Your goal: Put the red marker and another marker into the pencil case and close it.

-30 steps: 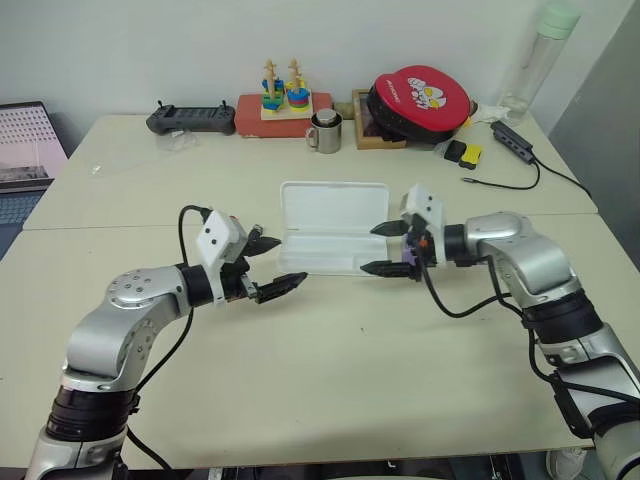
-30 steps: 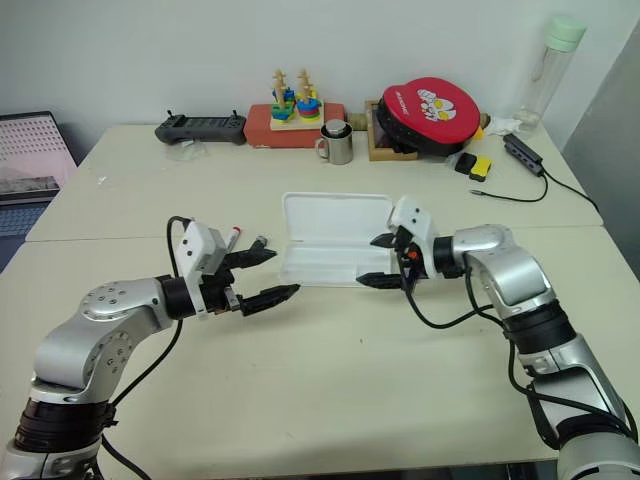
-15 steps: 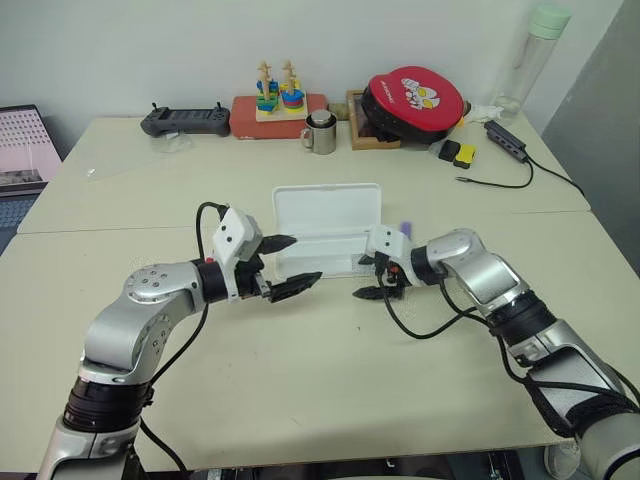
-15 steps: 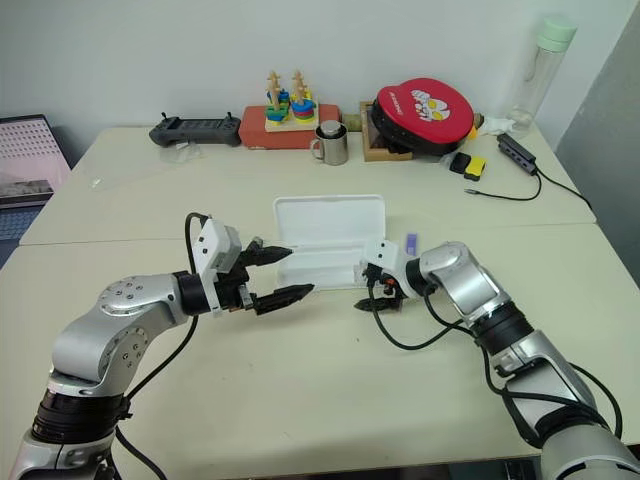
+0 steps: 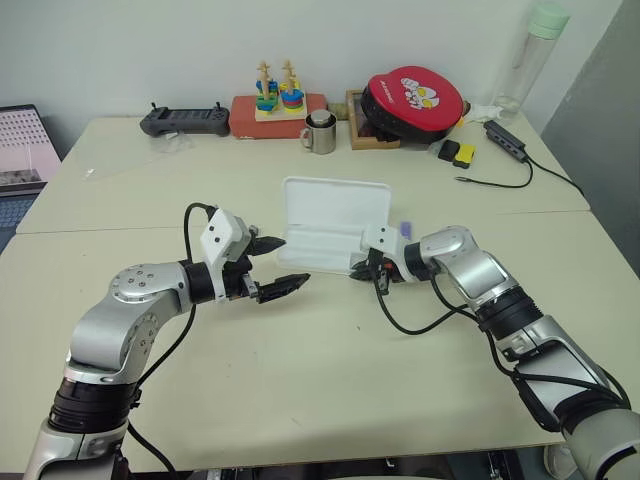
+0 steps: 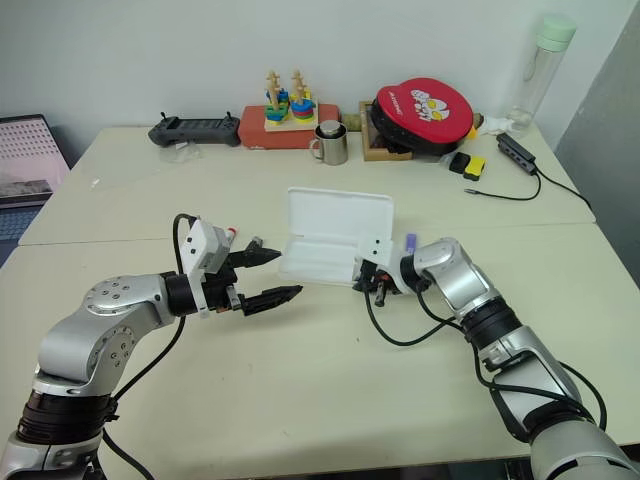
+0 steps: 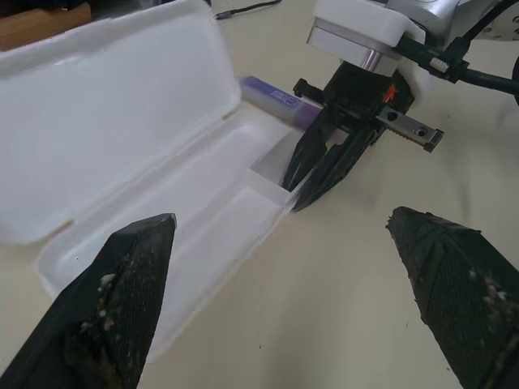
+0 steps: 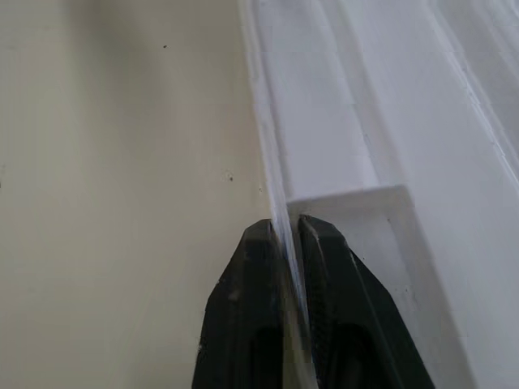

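R hand [image 8: 289, 243] clamped on front wall of open pencil case [image 5: 325, 245] on bench; L hand [image 5: 272, 267] apart, empty, near case's other end. Purple marker [image 7: 274, 96] lies just beside case by R hand. Keep R pinch steady, no tilting, so case stays put for loading.

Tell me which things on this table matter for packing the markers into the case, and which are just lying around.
Job:
- pencil case, lid open, its front wall pinched by the right pincer
- purple marker, beside the case
- left pincer, open

Lying about:
- metal mug
- stacking toy
- controller
- red pouch
- bottle
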Motion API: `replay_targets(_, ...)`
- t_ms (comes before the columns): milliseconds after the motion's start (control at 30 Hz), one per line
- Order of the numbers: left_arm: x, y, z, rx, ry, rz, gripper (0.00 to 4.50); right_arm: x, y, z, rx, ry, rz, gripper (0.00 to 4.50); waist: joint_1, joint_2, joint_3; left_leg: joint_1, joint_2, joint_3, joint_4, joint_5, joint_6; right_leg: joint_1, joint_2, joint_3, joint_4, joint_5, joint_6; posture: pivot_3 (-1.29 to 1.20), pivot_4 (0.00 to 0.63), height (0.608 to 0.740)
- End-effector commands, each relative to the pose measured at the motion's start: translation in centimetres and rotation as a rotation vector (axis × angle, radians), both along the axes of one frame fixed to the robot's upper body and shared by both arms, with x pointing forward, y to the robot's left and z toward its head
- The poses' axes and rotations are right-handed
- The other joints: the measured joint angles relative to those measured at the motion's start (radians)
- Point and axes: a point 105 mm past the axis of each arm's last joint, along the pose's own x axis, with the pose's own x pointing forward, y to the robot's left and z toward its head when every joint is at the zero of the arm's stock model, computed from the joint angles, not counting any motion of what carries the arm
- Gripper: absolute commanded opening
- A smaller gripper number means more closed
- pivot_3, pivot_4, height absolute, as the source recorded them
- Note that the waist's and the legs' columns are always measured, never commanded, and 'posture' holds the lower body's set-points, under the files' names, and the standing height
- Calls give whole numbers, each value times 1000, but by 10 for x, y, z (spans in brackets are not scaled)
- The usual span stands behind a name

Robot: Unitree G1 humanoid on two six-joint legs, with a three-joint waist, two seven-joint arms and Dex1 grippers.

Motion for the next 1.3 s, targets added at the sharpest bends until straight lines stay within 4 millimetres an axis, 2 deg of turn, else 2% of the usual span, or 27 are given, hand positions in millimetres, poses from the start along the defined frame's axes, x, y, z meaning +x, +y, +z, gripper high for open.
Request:
replay_targets(33,-3,2,13,-12,-34,-10,4500,-4,6,13,49,-33,34,44,0,0,0,0,0,0,0,0,0,0,0,0,0,0,0,0,150,740)
replay_targets(100,-5,2,14,-9,-32,-15,4500,-8,7,17,59,-42,55,44,0,0,0,0,0,0,0,0,0,0,0,0,0,0,0,0,150,740)
replay_targets(200,-7,4,14,-8,-26,-15,4500,-25,11,20,72,-48,135,44,0,0,0,0,0,0,0,0,0,-1,0,0,0,0,0,0,150,740)
replay_targets(300,-13,6,15,-2,-14,-33,4500,-48,13,16,49,-22,218,44,0,0,0,-1,0,0,0,0,0,-1,0,0,0,0,0,0,150,740)
replay_targets(500,-28,11,11,37,23,-60,4500,-79,15,5,11,9,295,44,2,0,0,-1,0,-1,0,0,0,0,0,1,0,0,0,0,150,740)
replay_targets(633,-27,16,13,30,23,-31,4500,-83,17,-1,1,19,291,44,3,0,0,-1,0,0,0,0,0,0,0,1,0,0,0,0,150,740)
replay_targets(833,-19,34,38,-34,-31,93,4500,-80,22,2,19,7,270,44,2,0,0,-1,0,0,0,0,0,0,0,1,0,0,0,0,150,740)
replay_targets(933,-15,60,62,-143,-74,234,4500,-80,24,16,85,-1,264,526,2,0,0,-1,0,0,0,0,0,0,0,1,0,0,0,0,150,740)
replay_targets(1033,-10,89,78,-222,-134,407,4500,-82,24,34,166,6,259,1306,2,0,0,0,0,-1,0,0,0,0,0,1,0,0,0,0,150,740)
replay_targets(1100,-12,96,77,-227,-131,444,4500,-84,24,41,196,12,257,1808,3,-1,0,0,0,-1,0,0,0,0,0,1,0,0,0,0,150,740)
replay_targets(1167,-9,110,76,-263,-136,536,4500,-85,24,52,244,14,257,2261,3,-1,0,0,0,-1,0,0,0,0,0,1,0,0,0,0,150,740)
replay_targets(1233,-4,131,73,-293,-144,653,4500,-84,26,70,322,4,249,2754,4,-1,0,0,0,-1,0,0,0,0,0,0,0,0,0,0,150,740)
replay_targets(1300,-1,142,66,-287,-137,715,4500,-80,27,85,388,-13,232,3224,3,-1,0,0,0,-1,0,0,0,0,0,0,0,0,0,0,150,740)
